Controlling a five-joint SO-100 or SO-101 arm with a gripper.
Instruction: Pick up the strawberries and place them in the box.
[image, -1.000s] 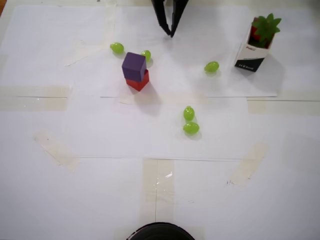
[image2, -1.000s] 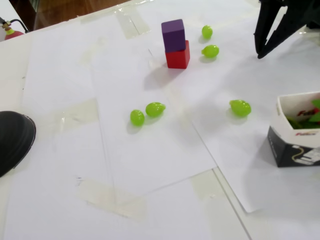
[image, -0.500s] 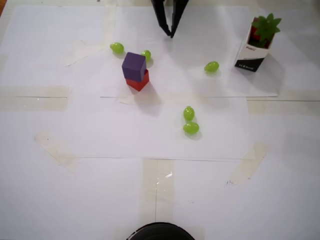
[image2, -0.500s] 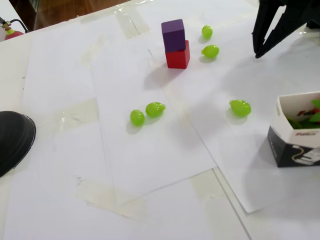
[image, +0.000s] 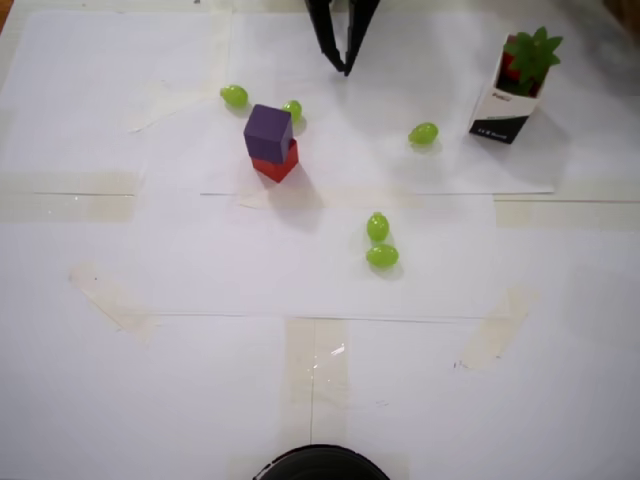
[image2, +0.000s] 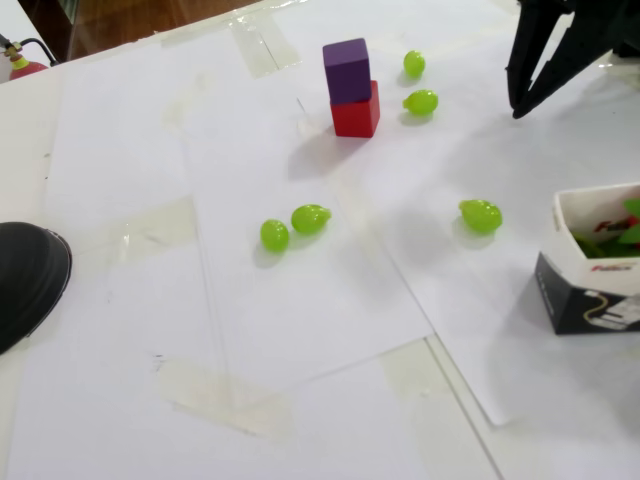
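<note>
Glossy grapes (image: 382, 256); matt paper-covered table (image: 200, 380); paper box (image2: 590, 290).

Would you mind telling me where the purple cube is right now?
The purple cube sits stacked on the red cube, upper left of centre in the overhead view, with one green grape close beside it and another farther left.

White box (image: 503, 105) with black base upright, red strawberries (image: 527, 57) with green tops inside

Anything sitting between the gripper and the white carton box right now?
Overhead view: only bare white paper between the black gripper and the white open-top carton box; the nearest green grape lies below that line.
</note>
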